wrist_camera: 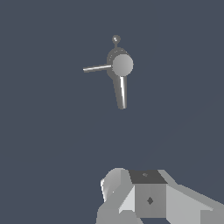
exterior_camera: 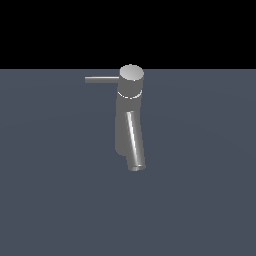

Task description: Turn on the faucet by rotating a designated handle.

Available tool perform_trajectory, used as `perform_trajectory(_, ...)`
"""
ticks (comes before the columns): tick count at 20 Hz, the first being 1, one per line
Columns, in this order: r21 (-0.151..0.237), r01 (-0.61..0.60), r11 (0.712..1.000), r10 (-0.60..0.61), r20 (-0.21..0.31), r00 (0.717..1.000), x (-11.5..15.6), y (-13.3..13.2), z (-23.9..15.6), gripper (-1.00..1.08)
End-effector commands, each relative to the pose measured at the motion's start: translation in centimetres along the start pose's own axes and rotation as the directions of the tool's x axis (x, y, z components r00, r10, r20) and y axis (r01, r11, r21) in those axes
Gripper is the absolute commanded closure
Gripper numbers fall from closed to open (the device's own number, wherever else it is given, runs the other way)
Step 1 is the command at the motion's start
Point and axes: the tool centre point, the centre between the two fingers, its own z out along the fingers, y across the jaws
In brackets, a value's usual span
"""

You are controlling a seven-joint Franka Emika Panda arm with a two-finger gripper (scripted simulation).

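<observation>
Grey faucet [wrist_camera: 120,65] well apart from the hand [wrist_camera: 144,199], seemingly untouched.

Brightness: dim, even, flat render.
Highlights: bright streak along the faucet [exterior_camera: 131,117] spout; cap top lit.
Shadows: no cast shadows discernible on the surface [exterior_camera: 50,175].
Sharpness: edges slightly soft; low resolution.
Background: pure black band in the exterior view.
</observation>
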Motion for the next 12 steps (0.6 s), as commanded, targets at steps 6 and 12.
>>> perform_trajectory(6,0.006,-0.017,1.0,0.017,-0.005,1.0,0.1,-0.2,0.3,1.08)
perform_trajectory(12,0.03,-0.084,0.996,0.085,-0.024,0.996,0.4,-0.8,1.7,1.08)
